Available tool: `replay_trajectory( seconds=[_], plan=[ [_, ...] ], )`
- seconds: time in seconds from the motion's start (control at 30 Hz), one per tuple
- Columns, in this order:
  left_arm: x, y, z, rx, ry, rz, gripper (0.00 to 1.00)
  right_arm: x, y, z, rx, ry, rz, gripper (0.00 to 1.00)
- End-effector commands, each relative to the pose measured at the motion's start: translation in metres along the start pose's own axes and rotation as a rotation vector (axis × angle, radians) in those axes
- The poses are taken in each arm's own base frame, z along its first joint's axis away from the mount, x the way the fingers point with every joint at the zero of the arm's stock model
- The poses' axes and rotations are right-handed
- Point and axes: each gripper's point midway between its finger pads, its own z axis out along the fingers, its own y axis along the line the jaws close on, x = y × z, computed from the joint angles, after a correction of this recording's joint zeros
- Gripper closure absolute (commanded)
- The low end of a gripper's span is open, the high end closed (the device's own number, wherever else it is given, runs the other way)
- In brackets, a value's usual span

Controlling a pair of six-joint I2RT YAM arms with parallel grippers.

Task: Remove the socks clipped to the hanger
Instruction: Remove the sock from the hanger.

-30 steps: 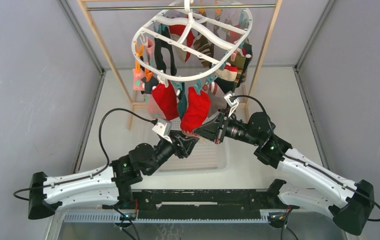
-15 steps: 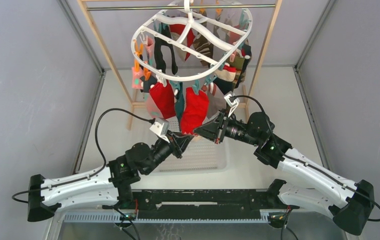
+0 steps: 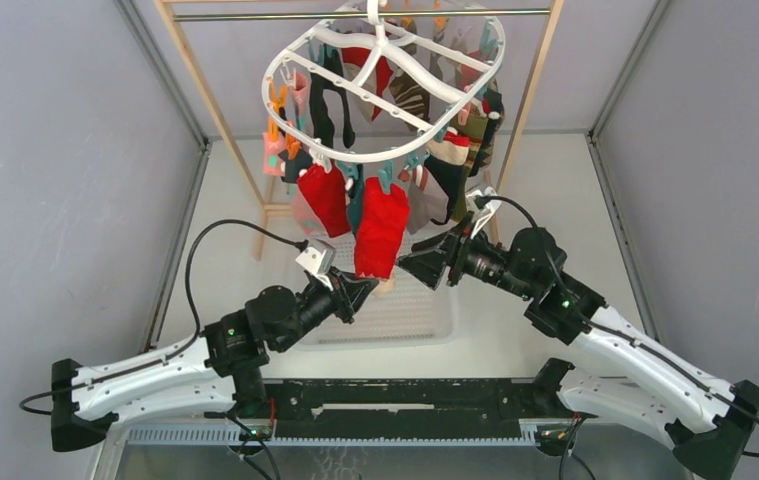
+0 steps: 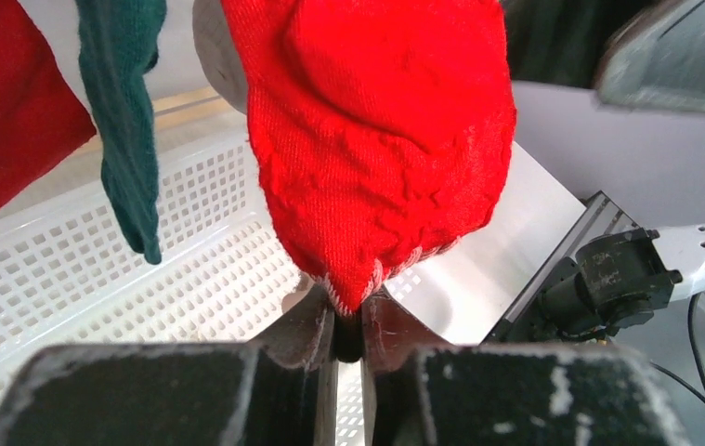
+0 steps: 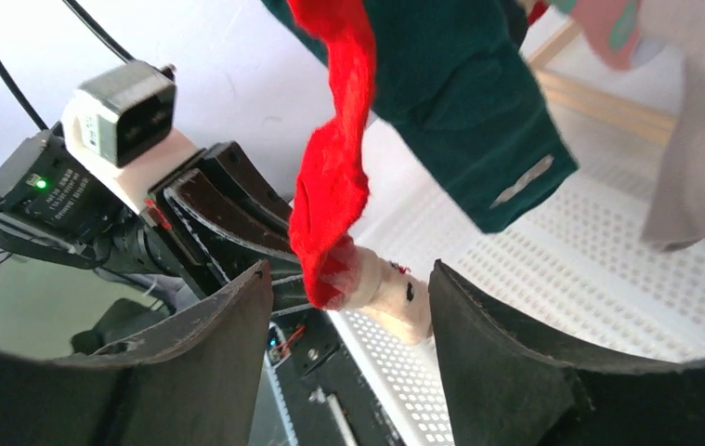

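Low on the left, the left arm stretches from its base toward the middle with its forearm nearly level. Its left fingers (image 4: pixel 304 339) are pinched together on the toe tip of the bright red sock (image 3: pixel 380 225), which hangs straight above them from a clip on the hanger (image 3: pixel 365 158). Beneath those fingers lies the white mesh basket (image 3: pixel 425 322). Just right of the sock, the right arm reaches in with its elbow raised, and its right fingers (image 5: pixel 223 344) are spread wide apart, gripping nothing and facing the sock's toe.
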Motion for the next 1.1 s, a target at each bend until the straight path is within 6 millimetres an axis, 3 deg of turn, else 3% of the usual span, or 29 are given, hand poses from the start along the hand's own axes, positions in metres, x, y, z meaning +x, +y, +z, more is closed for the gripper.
replay_trajectory(
  seconds=[0.0,0.2,0.53,0.77,1.07],
  plan=[
    [-0.033,-0.012,-0.008,0.056,-0.056,-0.053,0.86,-0.045,0.014,-0.015,0.018,-0.107,-0.180,0.29],
    [-0.037,-0.006,-0.014,0.053,-0.043,-0.056,0.86,-0.082,0.031,-0.017,0.003,-0.183,-0.310,0.23],
    [-0.038,-0.005,-0.013,0.054,-0.032,-0.053,0.85,-0.131,0.046,0.012,0.021,-0.241,-0.354,0.25],
    [-0.038,-0.005,-0.012,0.056,-0.027,-0.046,0.85,-0.140,0.040,0.034,0.098,-0.239,-0.369,0.29],
    [-0.036,-0.010,-0.007,0.076,-0.011,-0.043,0.84,-0.142,0.042,0.047,0.100,-0.245,-0.386,0.30]
  ],
)
